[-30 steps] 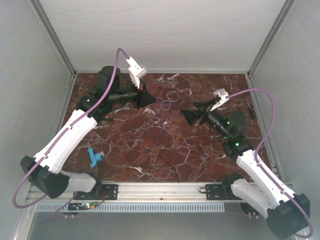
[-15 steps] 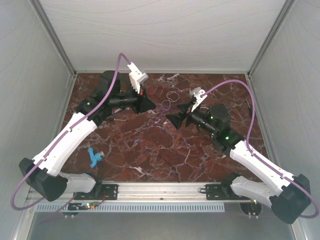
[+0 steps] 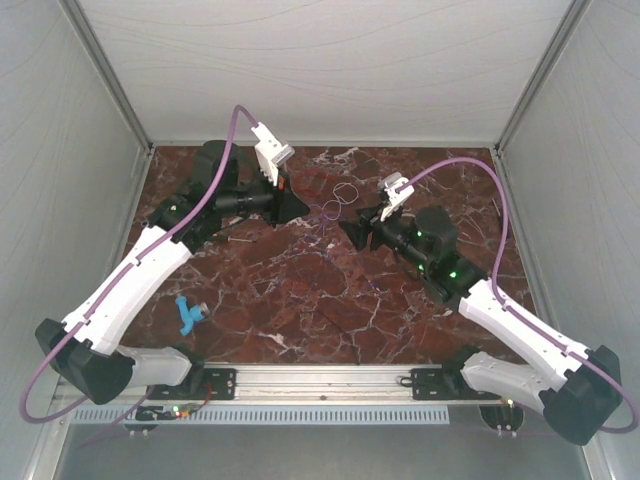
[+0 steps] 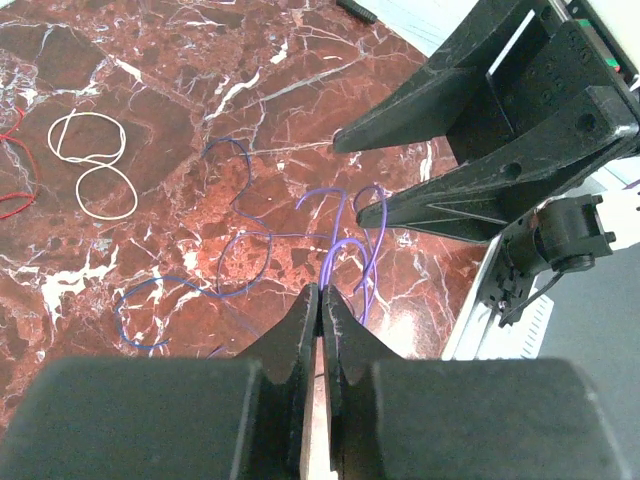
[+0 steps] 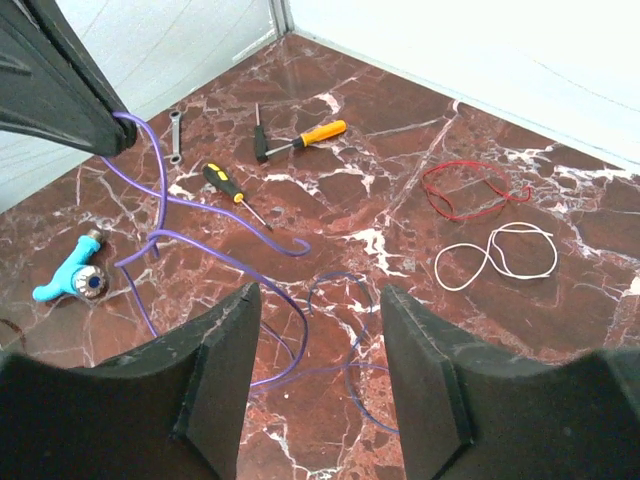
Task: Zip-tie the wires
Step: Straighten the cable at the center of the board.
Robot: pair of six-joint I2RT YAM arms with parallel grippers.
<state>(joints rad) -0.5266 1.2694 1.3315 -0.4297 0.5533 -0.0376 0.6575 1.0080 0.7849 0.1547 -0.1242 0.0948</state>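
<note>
1. The wires [image 4: 345, 235] are held up as a loose spread of thin strands well above the dark red marble tabletop [image 3: 300, 300]. They sit right at the tips of the left gripper [image 4: 319, 295], in the gap between it and the right gripper [image 5: 318, 295].
2. The purple strands [image 5: 160, 215] curve in open hooks and run into the left gripper's tips. In the right wrist view one of them rises through the air to that tip.
3. The left gripper's jaws are pressed together and pinch the purple strands.
4. A dark blue strand [image 4: 180, 288] lies flat on the marble well below the left gripper's tips and does not touch them.
5. The right gripper faces the left gripper from the right, near but apart. Its jaws are about half open and hold nothing. The purple hooks end just in front of its fingertips.
6. A white loop [image 5: 500, 255], twisted like a figure eight, and a red loop [image 5: 470, 190] lie flat beyond the left gripper, toward the back wall. It touches neither of them.
7. Well apart from the left gripper, on the side away from the right gripper, lie four things:
   - an orange-handled screwdriver [image 5: 312, 134]
   - a yellow-and-black screwdriver [image 5: 225, 184]
   - a small spanner [image 5: 175, 136]
   - a turquoise object [image 5: 68, 276], nearer the arm bases
</note>
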